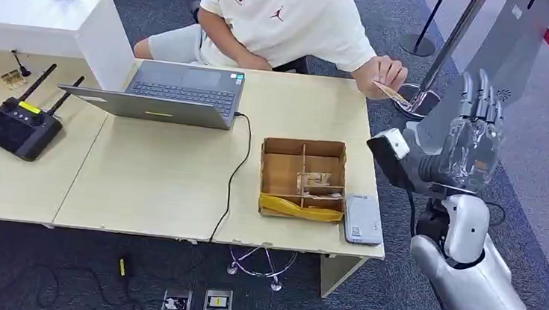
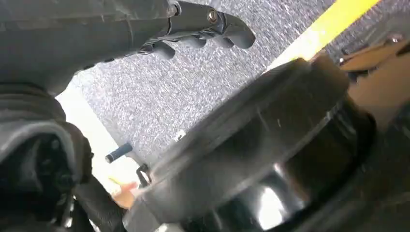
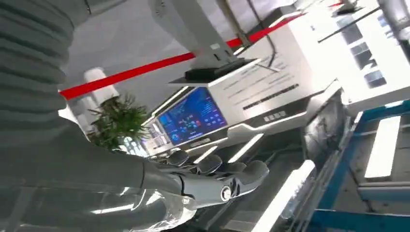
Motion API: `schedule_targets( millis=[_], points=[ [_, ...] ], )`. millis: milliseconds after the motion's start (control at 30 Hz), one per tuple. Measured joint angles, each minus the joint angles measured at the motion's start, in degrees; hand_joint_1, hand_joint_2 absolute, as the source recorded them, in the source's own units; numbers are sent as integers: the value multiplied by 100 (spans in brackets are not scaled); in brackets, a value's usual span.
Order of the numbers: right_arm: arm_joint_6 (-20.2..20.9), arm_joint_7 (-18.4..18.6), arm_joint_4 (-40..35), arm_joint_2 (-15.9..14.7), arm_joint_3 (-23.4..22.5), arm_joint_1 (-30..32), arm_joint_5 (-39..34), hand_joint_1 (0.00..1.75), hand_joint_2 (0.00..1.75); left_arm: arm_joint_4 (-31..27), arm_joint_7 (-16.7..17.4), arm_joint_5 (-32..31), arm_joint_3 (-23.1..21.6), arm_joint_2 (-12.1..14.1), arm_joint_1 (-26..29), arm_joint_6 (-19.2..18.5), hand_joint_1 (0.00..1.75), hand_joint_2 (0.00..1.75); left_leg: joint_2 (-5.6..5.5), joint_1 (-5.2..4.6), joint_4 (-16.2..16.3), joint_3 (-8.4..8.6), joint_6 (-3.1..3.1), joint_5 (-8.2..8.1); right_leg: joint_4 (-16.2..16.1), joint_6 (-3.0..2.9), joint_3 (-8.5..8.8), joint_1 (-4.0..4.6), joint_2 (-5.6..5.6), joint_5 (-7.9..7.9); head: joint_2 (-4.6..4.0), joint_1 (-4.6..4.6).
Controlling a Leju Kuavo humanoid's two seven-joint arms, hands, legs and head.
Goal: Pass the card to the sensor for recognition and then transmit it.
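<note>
- Head view puts the right hand [image 1: 473, 135] at right of centre, raised, fingers straight and apart, holding nothing.
- Up and left of it, the person's hand [image 1: 385, 75] pinches the card [image 1: 392, 94] past the table's [image 1: 164, 183] far right corner.
- Thin, light and stiff by its look, probably slick; best pinched by its free edge.
- Left hand [image 2: 203, 29]: fingers open, nothing in them.
- Card's face is too small to read; no sensor is identifiable for certain.

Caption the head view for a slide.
Robot's raised, empty right hand beside a seated person's hand holding a tan card.
</note>
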Motion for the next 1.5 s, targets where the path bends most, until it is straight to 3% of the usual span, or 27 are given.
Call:
schedule_targets(
  millis=[433,600,900,1500],
  points=[
    [420,-328,-552,-55,841,-91,553,0,175,-18,17,-20,-9,9,14,-2,0,0,0,3,0,1,-6,5,-2,-8,1,4,-1,10,0,0],
    [553,-374,-626,-55,1070,-168,540,0,175,-33,17,-28,-9,15,14,0,0,0,3,3,0,1,-6,5,-1,-8,1,4,1,10,0,-2],
    [1173,-603,-480,11,1503,-542,11,0,175,-44,17,-46,-9,33,-1,0,0,0,1,4,-1,-1,-7,5,-1,-8,1,4,0,10,0,-2],
    [1279,-616,-128,96,2006,-834,-315,0,175,-44,17,-59,-9,48,-3,0,0,0,0,4,-1,-3,-7,5,-1,-8,0,4,0,9,0,-2]
  ],
)
